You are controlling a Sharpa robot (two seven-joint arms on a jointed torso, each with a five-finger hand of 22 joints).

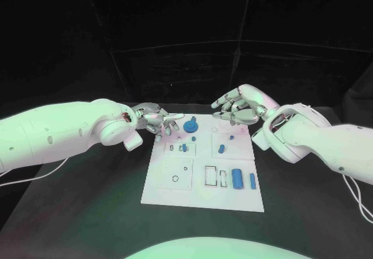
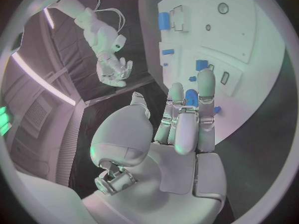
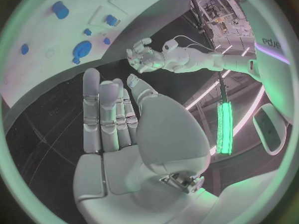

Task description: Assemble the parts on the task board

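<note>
Head view: a flat white rectangular task board point(image 1: 204, 186) is seen lying in the middle of a black table point(image 1: 85, 210), its long side running away from the robot. The board's surface is divided into raised square panels with small outlined slots and round holes. Several small blue parts are spread over it: a round blue knob-shaped part point(image 1: 191, 127) stands near the far edge, a short blue peg point(image 1: 221, 148) lies in the middle right panel, and two blue cylinders point(image 1: 237, 176) lie side by side near the right edge, closer to the robot. A few smaller blue pieces are seen around the knob, too small to be told apart. The silver left hand point(image 1: 158, 120) is held over the board's far left corner, fingers spread apart and nothing gripped between them. The silver right hand point(image 1: 239, 107) is held above the board's far right corner, fingers loosely curved and apart, also holding nothing. In the left wrist view, the left hand's fingers point(image 2: 185, 119) are stretched out almost straight over the board, with a blue piece partly hidden behind them. In the right wrist view, the right hand's fingers point(image 3: 106, 114) are likewise extended, clear of the board.
</note>
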